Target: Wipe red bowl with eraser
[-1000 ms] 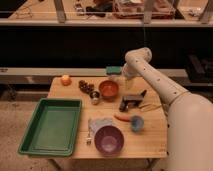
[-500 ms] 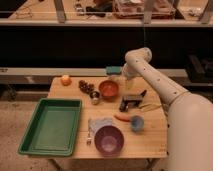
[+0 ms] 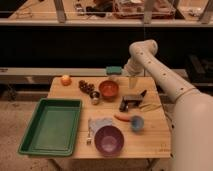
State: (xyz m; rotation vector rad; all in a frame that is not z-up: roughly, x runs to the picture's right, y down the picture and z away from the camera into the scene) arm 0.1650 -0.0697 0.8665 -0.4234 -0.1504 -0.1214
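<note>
Only the arm had visibly moved since the earlier frames: it had risen a little over the far right of the tabletop (image 3: 152, 142), and every object lay where it had been. The gripper (image 3: 134, 96) hung well above the tabletop, just right of the bowl (image 3: 108, 89) and behind the eraser (image 3: 127, 104), a pale shape apart from it. It was not clamped on the block, but whether it was open could not be told.

The bowl sat near the back middle of the tabletop, apart from the eraser. By my judgement the step in hand was securing the eraser, with wiping not yet begun. To do it well, the block should be held by its long sides with the lighter grey face left free. It should then be lifted clear before crossing to the bowl, because a drag would push the carrot (image 3: 122, 117) or cup (image 3: 136, 123) nearby. The light bowl would likely skid under side pressure, so the wipe should press downward into the hollow and sweep gently along the curved inner wall.

The bowl was small, round and reddish-orange, smooth-looking, with a darker brownish inside. The eraser was a black-and-grey rectangular block, probably firm with a soft face. The tabletop was pale wood. A larger purple bowl (image 3: 109, 139) sat near the front edge, and a green tray (image 3: 30, 137) with raised walls lay at the left.
</note>
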